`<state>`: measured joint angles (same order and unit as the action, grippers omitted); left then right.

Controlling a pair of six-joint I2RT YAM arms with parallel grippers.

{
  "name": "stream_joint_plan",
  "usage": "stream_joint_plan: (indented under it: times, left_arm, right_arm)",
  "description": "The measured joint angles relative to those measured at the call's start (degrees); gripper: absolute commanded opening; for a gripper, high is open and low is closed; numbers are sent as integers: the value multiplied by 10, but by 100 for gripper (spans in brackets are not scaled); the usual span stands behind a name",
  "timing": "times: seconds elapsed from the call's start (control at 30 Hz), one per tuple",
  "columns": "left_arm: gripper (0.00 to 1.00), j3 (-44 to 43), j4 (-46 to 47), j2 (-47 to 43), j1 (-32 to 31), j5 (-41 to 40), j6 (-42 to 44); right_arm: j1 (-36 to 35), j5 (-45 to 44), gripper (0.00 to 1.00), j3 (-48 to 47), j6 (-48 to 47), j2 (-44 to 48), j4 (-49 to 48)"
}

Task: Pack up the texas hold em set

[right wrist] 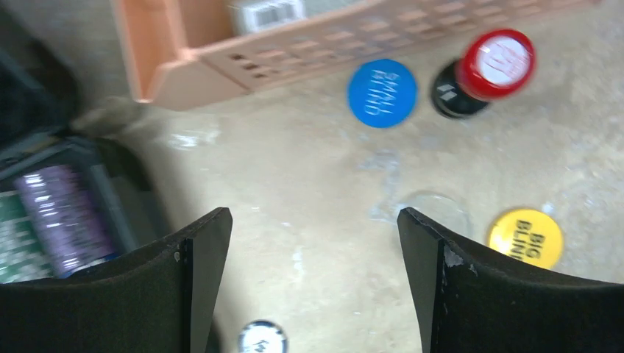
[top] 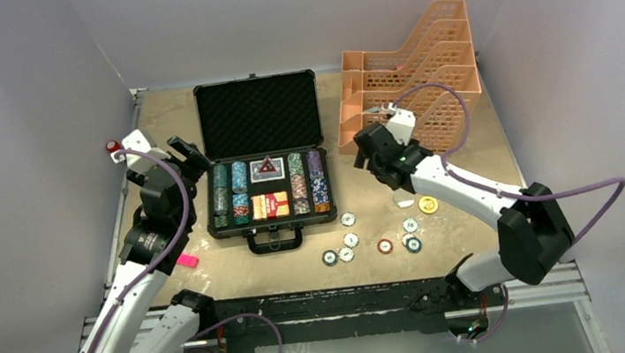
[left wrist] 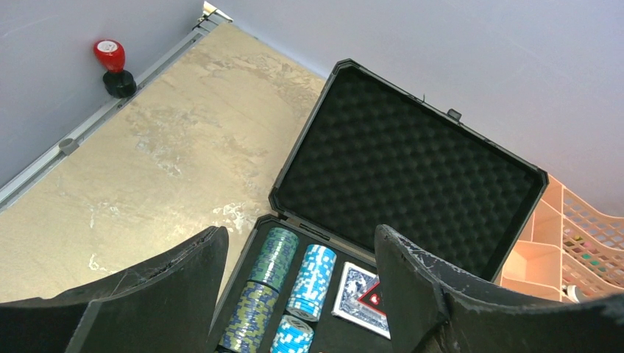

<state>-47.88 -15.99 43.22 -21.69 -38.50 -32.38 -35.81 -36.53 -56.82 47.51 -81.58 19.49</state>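
Black-foamed, keeps the briefcase [top: 258,116] open on the worktop [top: 213,272] for loading. Hangs the left gripper [top: 190,161], released, beside packed chips [top: 231,195]; spreads the right gripper [right wrist: 313,217] (empty) over stray dealer buttons [right wrist: 525,237] awaiting pickup.

The mottled tan surface [top: 162,122] carries pale scuffs. The black hard-shell briefcase [top: 259,116] shows charcoal egg-crate foam in its lid. Its multicoloured poker chip rows [top: 240,185] run teal, sky blue flecked white, green and purple from nine to three o'clock. Between them, the blue-white patterned card deck [top: 266,169] bears a red triangle; the red card deck [top: 270,205] has pale stripes. At two o'clock stands a peach lattice plastic rack [top: 422,75]. At five o'clock lie a yellow round button [top: 428,204] with black lettering and loose white-faced chips [top: 348,219] rimmed green, red or dark teal. A hot-pink flat marker [top: 187,261] sits at eight o'clock.
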Motion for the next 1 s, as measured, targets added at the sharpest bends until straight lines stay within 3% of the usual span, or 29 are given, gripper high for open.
stream_joint_plan:
  times: [0.4, 1.0]
  left_arm:
    - [72, 0, 0, 16, 3, 9, 0]
    - [72, 0, 0, 16, 3, 16, 0]
  right_arm:
    - [80, 35, 90, 122, 34, 17, -5]
    - [112, 86, 90, 134, 29, -38, -50]
